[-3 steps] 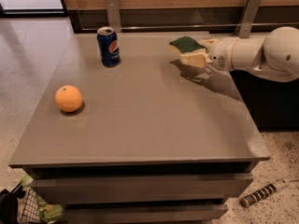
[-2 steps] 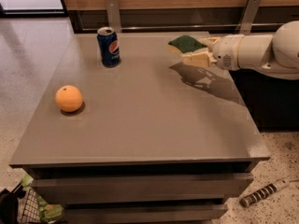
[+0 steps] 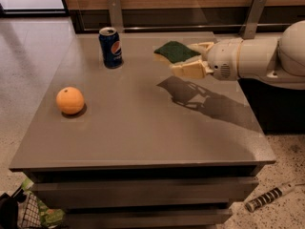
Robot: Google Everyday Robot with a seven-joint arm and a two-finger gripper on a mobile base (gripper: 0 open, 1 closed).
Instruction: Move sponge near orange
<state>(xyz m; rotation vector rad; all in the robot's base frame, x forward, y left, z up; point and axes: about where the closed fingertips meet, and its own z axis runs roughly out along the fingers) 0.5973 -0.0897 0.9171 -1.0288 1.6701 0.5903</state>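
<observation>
The sponge, dark green on top with pale foam beneath, is held above the grey table by my cream-yellow gripper, which is shut on it. The gripper reaches in from the right, over the table's back right part, and casts a shadow on the tabletop below. The orange sits on the table at the left, far from the sponge.
A blue Pepsi can stands at the table's back, left of the sponge. The grey table has drawers below its front edge. A wall with metal brackets runs behind. A dark tool lies on the floor at the right.
My gripper has carried the sponge a little to the left, toward the table's middle, still lifted above the surface. The orange and can have not moved.
</observation>
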